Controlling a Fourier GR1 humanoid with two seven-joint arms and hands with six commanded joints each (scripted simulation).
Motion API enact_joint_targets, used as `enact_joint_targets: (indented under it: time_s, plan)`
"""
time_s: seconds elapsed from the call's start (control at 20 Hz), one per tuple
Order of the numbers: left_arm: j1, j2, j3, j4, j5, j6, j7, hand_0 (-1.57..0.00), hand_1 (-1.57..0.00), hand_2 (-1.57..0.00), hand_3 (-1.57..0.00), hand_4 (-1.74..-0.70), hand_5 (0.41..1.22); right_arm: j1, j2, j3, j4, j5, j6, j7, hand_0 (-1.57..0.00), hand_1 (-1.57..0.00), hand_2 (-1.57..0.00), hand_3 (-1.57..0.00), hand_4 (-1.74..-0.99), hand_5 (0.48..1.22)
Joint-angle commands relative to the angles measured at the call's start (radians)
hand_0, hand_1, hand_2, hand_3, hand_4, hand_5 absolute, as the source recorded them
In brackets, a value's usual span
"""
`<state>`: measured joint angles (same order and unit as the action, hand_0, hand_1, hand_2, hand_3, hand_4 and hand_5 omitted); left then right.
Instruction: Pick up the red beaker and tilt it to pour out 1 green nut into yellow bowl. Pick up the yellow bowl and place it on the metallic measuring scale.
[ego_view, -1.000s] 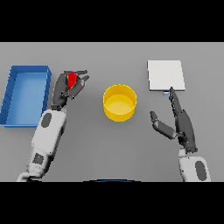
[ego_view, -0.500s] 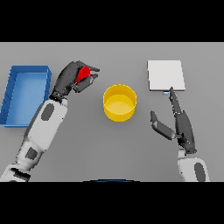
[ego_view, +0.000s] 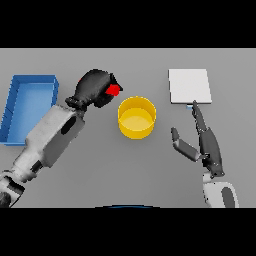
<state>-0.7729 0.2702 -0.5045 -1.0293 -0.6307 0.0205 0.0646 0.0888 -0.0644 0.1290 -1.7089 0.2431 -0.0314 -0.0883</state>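
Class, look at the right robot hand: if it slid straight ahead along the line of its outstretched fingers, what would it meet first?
Probably the metallic measuring scale: the right robot hand points at its near edge, though height is unclear.

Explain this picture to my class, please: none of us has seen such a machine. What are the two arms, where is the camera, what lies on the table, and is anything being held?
The picture is taken from the robot's head, looking down at a grey table. The two white and grey arms are the robot's own, each ending in a dark hand. The left hand has its fingers curled round a red beaker, holding it just beside a yellow bowl; only a bit of the red shows. The right hand is open, with straight fingers, and holds nothing. Its fingertips point towards a pale square plate, the measuring scale. At the far left lies a blue tray. The beaker's contents cannot be seen.
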Motion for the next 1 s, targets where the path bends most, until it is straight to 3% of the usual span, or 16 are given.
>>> enact_joint_targets:
  time_s: [0.0,0.15,0.3,0.45,0.95]
  plan:
    - [-0.026,0.016,-0.026,0.014,-0.031,-0.011,-0.004,-1.57,-1.57,-1.57,-1.57,-1.74,1.166,0.000,-0.004,-0.006,0.004,-0.010,0.006,-0.002,0.00,0.00,0.00,0.00,-1.269,0.722]
    - [-0.111,0.037,-0.117,0.070,-0.111,-0.062,-0.023,-1.57,-1.57,-1.57,-1.57,-1.74,1.193,-0.004,-0.002,-0.006,-0.004,-0.011,0.003,-0.008,0.00,0.00,0.00,0.00,-1.264,0.717]
    - [-0.199,0.035,-0.207,0.132,-0.180,-0.128,-0.041,-1.57,-1.57,-1.57,-1.57,-1.61,1.206,-0.020,-0.001,-0.019,0.016,-0.023,0.001,-0.005,0.00,0.00,0.00,0.00,-1.258,0.697]
    - [-0.273,0.031,-0.293,0.166,-0.222,-0.219,-0.058,-1.57,-1.57,-1.57,-1.57,-1.67,1.214,-0.005,0.015,-0.007,0.007,-0.004,-0.017,-0.020,0.00,0.00,0.00,0.00,-1.237,0.671]
    - [-0.440,-0.009,-0.549,0.279,-0.354,-0.309,-0.093,-1.57,-1.57,-1.57,-1.57,-1.73,1.220,0.001,0.013,-0.010,0.012,0.012,-0.032,-0.013,0.00,0.00,0.00,0.00,-1.183,0.643]
